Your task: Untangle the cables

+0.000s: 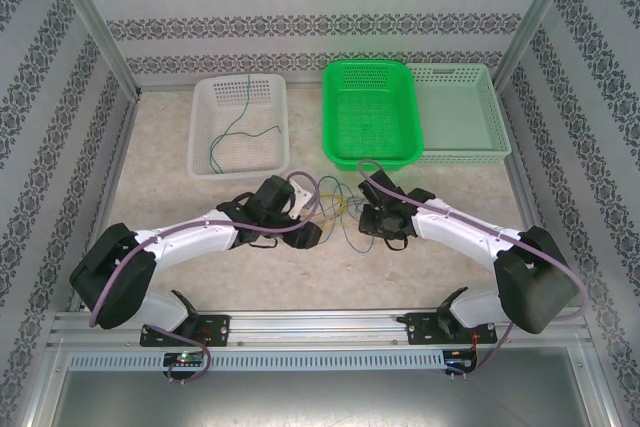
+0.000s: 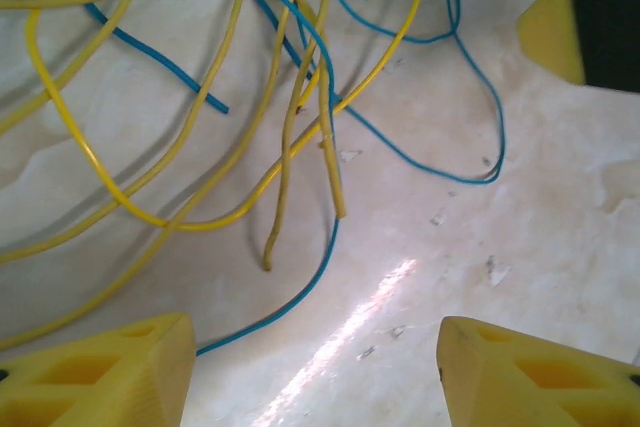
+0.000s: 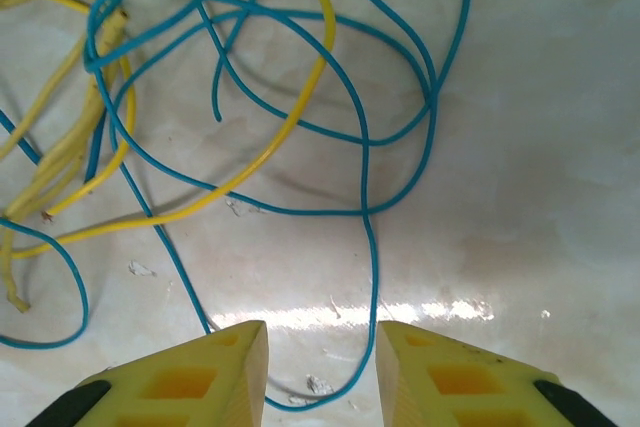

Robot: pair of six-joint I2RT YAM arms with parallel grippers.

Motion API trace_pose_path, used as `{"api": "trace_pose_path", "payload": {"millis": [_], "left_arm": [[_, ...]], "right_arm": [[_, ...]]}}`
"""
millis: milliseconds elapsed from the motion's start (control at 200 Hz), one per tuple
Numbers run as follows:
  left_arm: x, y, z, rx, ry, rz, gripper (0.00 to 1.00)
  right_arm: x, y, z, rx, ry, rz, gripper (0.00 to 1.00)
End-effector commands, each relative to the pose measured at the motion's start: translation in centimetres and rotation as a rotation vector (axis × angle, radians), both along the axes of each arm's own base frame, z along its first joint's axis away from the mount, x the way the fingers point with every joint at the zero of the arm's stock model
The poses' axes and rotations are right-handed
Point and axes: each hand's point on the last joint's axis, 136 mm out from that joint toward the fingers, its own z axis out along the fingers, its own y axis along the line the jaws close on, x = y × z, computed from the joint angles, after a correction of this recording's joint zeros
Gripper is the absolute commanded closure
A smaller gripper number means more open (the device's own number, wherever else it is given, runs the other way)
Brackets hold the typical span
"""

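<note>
The cables (image 1: 338,209) lie in one loose tangle at the middle of the bench (image 1: 160,182), a pale marbled surface, between the two tools. Thin, round, glossy yellow strands (image 2: 150,212) and blue strands (image 2: 470,87) loop over each other; their number cannot be told in the knot. The left tool (image 2: 315,367) is spread wide, gripping nothing. The right tool (image 3: 322,372) stands parted by a narrower gap, with one blue strand running into it between blocky yellow fingers (image 3: 215,377).

Three perforated plastic baskets line the far edge: a white basket (image 1: 198,137), a green basket (image 1: 330,117) and a pale mint basket (image 1: 495,117). One green wire (image 1: 235,130) lies in the white basket.
</note>
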Motion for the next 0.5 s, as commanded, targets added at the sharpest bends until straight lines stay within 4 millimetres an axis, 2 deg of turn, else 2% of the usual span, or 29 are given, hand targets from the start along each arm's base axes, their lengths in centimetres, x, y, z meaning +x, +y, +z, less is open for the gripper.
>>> {"api": "trace_pose_path", "payload": {"millis": [0,55,115,285,495], "left_arm": [[3.2,-1.0,2.6,-0.012,-0.048,0.107,0.33],[5.0,-1.1,3.4,0.029,-0.065,0.134,0.35],[6.0,-1.8,3.6,0.059,-0.036,0.113,0.36],[7.1,-4.4,0.9,0.075,0.104,0.080,0.37],[8.0,-5.3,-2.7,0.103,0.228,0.140,0.38]], "right_arm": [[0.4,0.0,0.7,0.021,-0.049,0.002,0.64],[0.2,-0.2,0.7,0.025,-0.051,-0.002,0.64],[-0.1,-0.4,0.7,0.028,-0.058,-0.004,0.63],[-0.7,-1.4,1.0,0.027,-0.081,-0.021,0.61],[-1.1,-2.6,1.7,0.032,-0.108,-0.037,0.59]]}}
